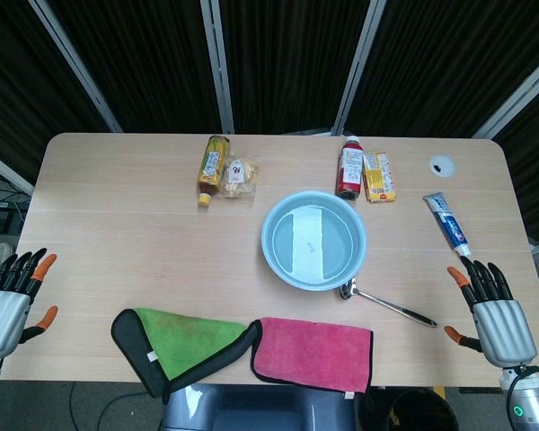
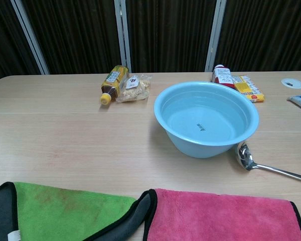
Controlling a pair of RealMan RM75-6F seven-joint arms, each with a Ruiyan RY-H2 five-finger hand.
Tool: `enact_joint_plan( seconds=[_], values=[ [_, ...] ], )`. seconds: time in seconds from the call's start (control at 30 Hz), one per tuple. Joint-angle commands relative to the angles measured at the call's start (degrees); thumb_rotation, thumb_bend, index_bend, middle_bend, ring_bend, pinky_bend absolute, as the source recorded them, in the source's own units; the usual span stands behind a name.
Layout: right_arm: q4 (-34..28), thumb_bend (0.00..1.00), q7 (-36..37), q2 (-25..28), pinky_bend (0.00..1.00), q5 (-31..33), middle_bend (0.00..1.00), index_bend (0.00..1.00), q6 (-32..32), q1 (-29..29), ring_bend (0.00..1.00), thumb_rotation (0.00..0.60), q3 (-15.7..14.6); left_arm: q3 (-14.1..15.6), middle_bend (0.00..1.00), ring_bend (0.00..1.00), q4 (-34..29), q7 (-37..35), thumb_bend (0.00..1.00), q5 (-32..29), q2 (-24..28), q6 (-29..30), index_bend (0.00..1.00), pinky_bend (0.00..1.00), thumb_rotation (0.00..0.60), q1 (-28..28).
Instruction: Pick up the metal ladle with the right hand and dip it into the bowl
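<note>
A metal ladle (image 1: pixel 384 303) lies flat on the table, its cup beside the bowl's near right rim and its handle running toward the right front; it also shows in the chest view (image 2: pixel 263 165). The light blue bowl (image 1: pixel 313 239) stands mid-table, holding water as far as I can tell (image 2: pixel 205 120). My right hand (image 1: pixel 490 310) hovers at the table's right front edge, fingers spread, holding nothing, just right of the ladle's handle end. My left hand (image 1: pixel 11 301) is off the left front edge, fingers apart and empty. Neither hand appears in the chest view.
A green cloth (image 1: pixel 184 346) and a pink cloth (image 1: pixel 313 355) lie along the front edge. At the back lie a tea bottle (image 1: pixel 214 167), a snack bag (image 1: pixel 238 176), a red bottle (image 1: pixel 349 167) and a yellow packet (image 1: pixel 378 176). A toothpaste tube (image 1: pixel 446 222) lies at the right.
</note>
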Motion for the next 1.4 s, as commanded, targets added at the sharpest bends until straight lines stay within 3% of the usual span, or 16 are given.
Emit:
enact_joint_plan(
  seconds=[0.03, 0.37, 0.8, 1.07, 1.4],
  values=[
    [0.0, 0.00, -0.1, 0.0, 0.00, 0.0, 0.00, 0.05, 0.0, 0.0, 0.00, 0.600, 0.0, 0.0, 0.00, 0.00, 0.1, 0.0, 0.33, 0.0, 0.0, 0.0, 0.00, 0.00, 0.600, 0.0],
    [0.6, 0.00, -0.2, -0.8, 0.00, -0.3, 0.00, 0.19, -0.6, 0.2, 0.00, 0.600, -0.3, -0.4, 0.00, 0.00, -0.1, -2.1, 0.33, -0.2, 0.5, -0.1, 0.00, 0.00, 0.600, -0.4],
    [-6.5, 0.02, -13.7, -1.4, 0.00, 7.6, 0.00, 0.39, -14.5, 4.7, 0.00, 0.600, -0.7, 0.0, 0.00, 0.00, -0.1, -5.6, 0.33, 0.2, 1.9, -1.9, 0.00, 0.00, 0.600, -1.3],
    [-4.0, 0.05, -19.5, -7.0, 0.00, 14.2, 0.00, 0.40, -20.3, 8.0, 0.00, 0.600, 0.9, 0.2, 0.00, 0.00, -0.1, -6.0, 0.33, 0.3, 1.6, -3.8, 0.00, 0.00, 0.600, -2.4],
    [1.8, 0.11, -19.6, -12.5, 0.00, 18.4, 0.00, 0.42, -22.1, 10.6, 0.00, 0.600, 3.3, 0.0, 0.00, 0.00, 0.0, -6.6, 0.33, -1.2, 1.6, -5.6, 0.00, 0.00, 0.600, -3.3]
  ],
)
